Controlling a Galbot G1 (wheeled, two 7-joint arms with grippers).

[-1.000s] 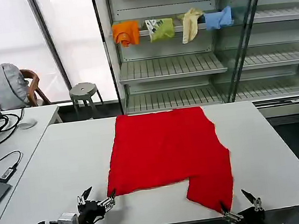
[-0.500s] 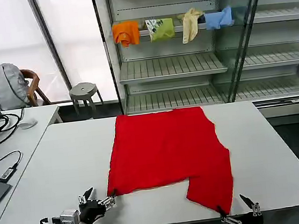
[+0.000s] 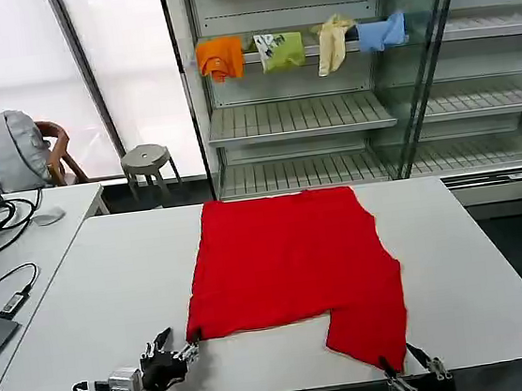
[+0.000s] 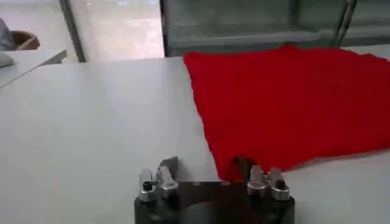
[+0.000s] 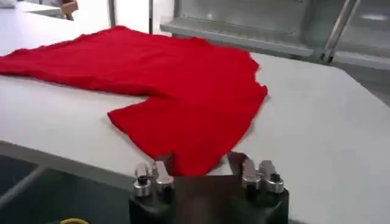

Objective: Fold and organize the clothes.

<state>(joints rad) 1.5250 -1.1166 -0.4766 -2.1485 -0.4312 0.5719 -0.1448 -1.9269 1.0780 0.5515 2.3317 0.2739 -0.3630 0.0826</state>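
White surface [image 3: 102,289]: a broad tabletop that carries the garment, with a second desk at the robot's left and a shelving unit [image 3: 328,122] beyond its far edge.

Red T-shirt [image 3: 293,267]: spread flat across the middle of the surface, its far hem near the far edge and one lobe reaching toward the near edge on the robot's right. No print is visible on the upward face. The cloth is mildly rippled along its near border in the right wrist view [image 5: 183,97] and lies smooth in the left wrist view [image 4: 292,103].

Small garments [image 3: 301,47]: orange, green, cream and blue pieces draped in a row on an upper shelf, well apart from the T-shirt.

Left hand [image 3: 177,348]: low over the near edge of the surface, fingers closed at the shirt's near-left corner, seemingly pinching it.

Right hand [image 3: 416,376]: at the near edge of the surface, fingers closed, with the tip of the shirt's near-right lobe lying between them, seemingly clamped.
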